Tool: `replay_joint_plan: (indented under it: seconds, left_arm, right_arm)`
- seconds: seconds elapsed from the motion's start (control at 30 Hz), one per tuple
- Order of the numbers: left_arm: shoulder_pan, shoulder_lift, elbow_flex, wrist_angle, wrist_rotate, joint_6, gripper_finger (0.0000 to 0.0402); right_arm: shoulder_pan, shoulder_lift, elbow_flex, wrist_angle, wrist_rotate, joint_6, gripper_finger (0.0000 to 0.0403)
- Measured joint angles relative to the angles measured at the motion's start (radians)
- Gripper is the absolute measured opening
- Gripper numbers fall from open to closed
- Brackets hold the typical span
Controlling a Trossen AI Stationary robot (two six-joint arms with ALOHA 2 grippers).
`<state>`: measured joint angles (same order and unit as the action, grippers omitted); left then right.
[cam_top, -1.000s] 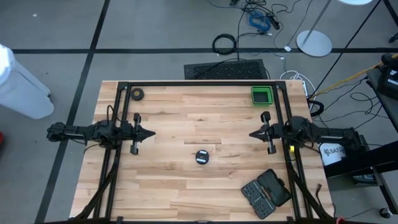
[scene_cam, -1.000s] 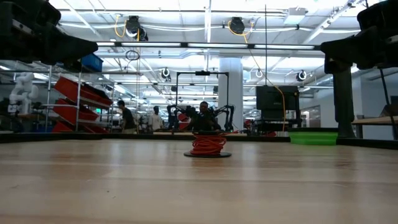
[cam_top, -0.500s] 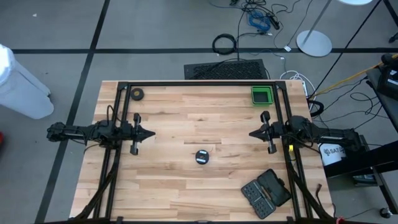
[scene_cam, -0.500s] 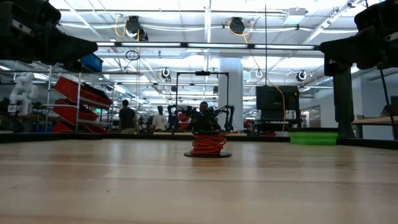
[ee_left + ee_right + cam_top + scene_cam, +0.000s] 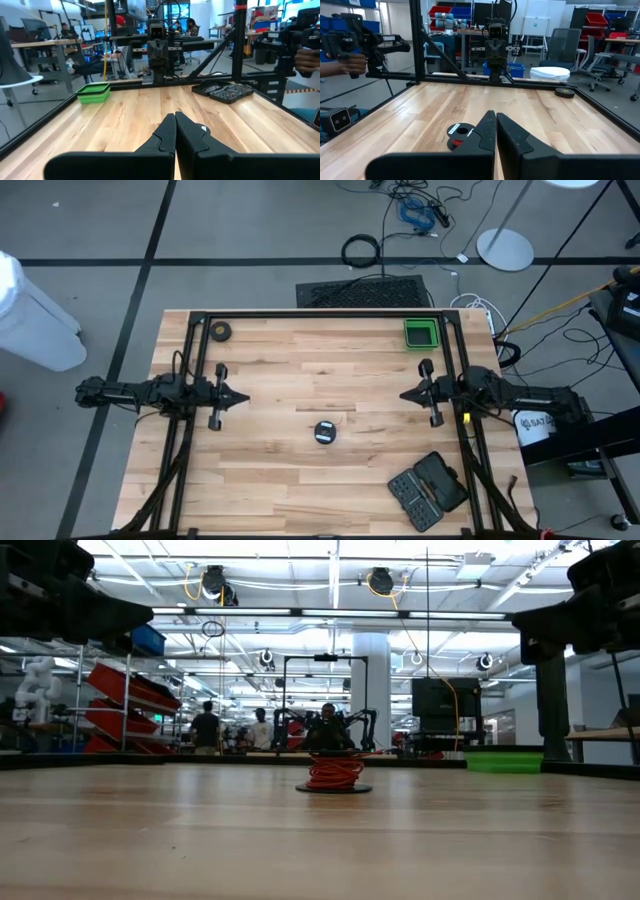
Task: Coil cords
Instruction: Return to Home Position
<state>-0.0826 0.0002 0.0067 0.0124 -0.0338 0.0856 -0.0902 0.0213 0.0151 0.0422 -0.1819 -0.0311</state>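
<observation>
The red cord (image 5: 334, 770) is wound in a bundle on its small round black reel (image 5: 324, 432), which stands flat on the wooden table near the middle, a little toward the near edge. In the right wrist view the reel (image 5: 460, 134) shows its white label and red windings. My left gripper (image 5: 246, 394) hovers shut at the table's left side and points level toward the middle. My right gripper (image 5: 403, 394) hovers shut at the right side and faces it. Both are well above the table and apart from the reel. The shut fingers (image 5: 175, 116) hide most of the reel in the left wrist view.
A green tray (image 5: 421, 332) sits at the far right, a small black ring-shaped roll (image 5: 221, 331) at the far left, and an open black tool case (image 5: 428, 490) at the near right. A black frame (image 5: 320, 314) borders the table. A person's hand (image 5: 347, 62) holds a device beyond the table.
</observation>
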Motion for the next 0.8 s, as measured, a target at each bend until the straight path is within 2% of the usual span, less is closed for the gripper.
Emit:
replay_joint_plan:
  seconds: [0.17, 0.8]
  left_arm:
    - [0.000, 0.000, 0.000, -0.004, 0.026, 0.000, 0.0002]
    - [0.000, 0.002, 0.000, 0.001, 0.024, -0.025, 0.0002]
  right_arm:
    - [0.000, 0.007, 0.000, 0.000, 0.001, -0.003, 0.0000]
    - [0.000, 0.007, 0.000, 0.000, 0.001, -0.007, 0.0000]
